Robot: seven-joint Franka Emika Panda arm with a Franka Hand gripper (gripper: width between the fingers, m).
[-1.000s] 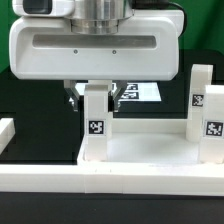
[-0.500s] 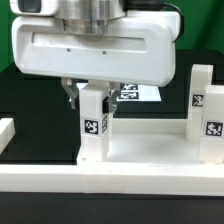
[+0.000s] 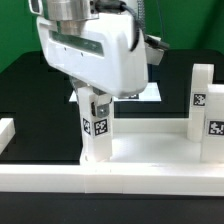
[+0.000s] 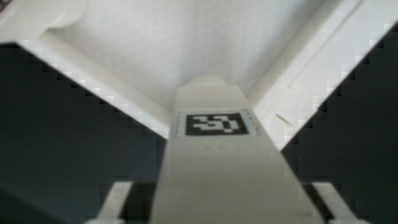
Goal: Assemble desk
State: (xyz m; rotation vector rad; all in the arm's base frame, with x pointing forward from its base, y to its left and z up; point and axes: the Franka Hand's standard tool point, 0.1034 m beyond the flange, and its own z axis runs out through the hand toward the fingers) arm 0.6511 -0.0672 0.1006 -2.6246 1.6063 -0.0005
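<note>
The white desk top (image 3: 150, 148) lies on the table with its square post legs pointing up. One leg (image 3: 95, 125) stands in the corner socket at the exterior view's left and carries a black-and-white tag. My gripper (image 3: 95, 100) is over this leg, turned at an angle, with a finger on each side of its upper part. In the wrist view the leg (image 4: 222, 165) runs down to the desk top (image 4: 196, 50). The fingers (image 4: 121, 200) stand either side of it, and the gripper (image 4: 222, 205) is closed on it.
Two more tagged legs (image 3: 200, 95) (image 3: 213, 125) stand upright at the exterior view's right. A long white border rail (image 3: 110, 182) runs along the front, with another piece (image 3: 5, 130) at the left. The marker board (image 3: 150, 93) shows behind the gripper.
My gripper has swung round above the left leg, from square-on to a turned pose. The leg stays upright in its socket.
</note>
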